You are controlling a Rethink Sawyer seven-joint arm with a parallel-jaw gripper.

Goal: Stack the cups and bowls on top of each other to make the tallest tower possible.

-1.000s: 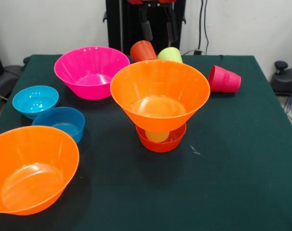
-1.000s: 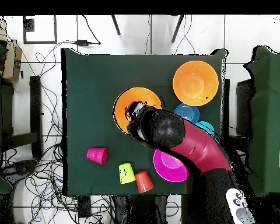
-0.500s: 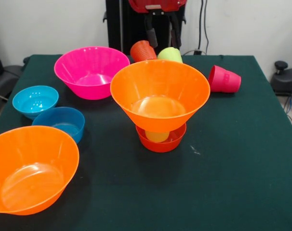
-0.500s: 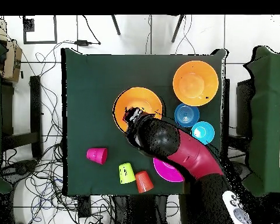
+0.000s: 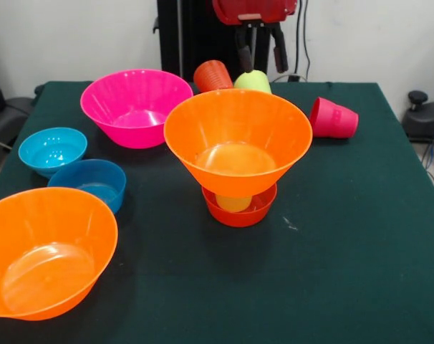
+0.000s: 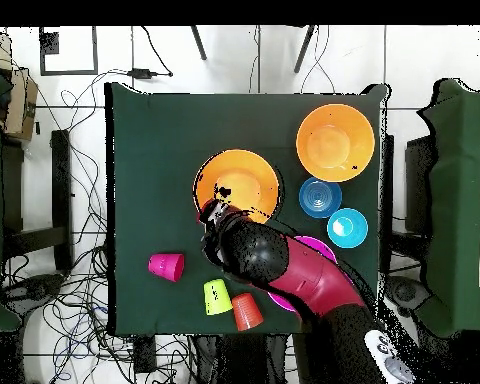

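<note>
A large orange bowl (image 5: 237, 136) stands upright on the pale yellow cup (image 5: 233, 203), which sits upside down in the small red-orange bowl (image 5: 240, 211); from above only that orange bowl (image 6: 238, 185) shows. My gripper (image 5: 261, 57) hangs open and empty above the far rim of that orange bowl. The orange cup (image 5: 213, 74) lies beside the lime green cup. The red-pink cup (image 5: 333, 118) lies on its side to the right. In the overhead view my gripper (image 6: 214, 215) is over the tower's rim, on the lime green cup's side.
The magenta bowl (image 5: 136, 106) stands at the back left, with the light blue bowl (image 5: 52, 150) and darker blue bowl (image 5: 88, 183) in front of it. The second large orange bowl (image 5: 45, 251) stands at the near left corner. My arm (image 6: 294, 275) covers part of the magenta bowl from above.
My gripper has moved to the right in the front view, from in line with the orange cup to in line with the lime green cup. No cup or bowl has moved.
</note>
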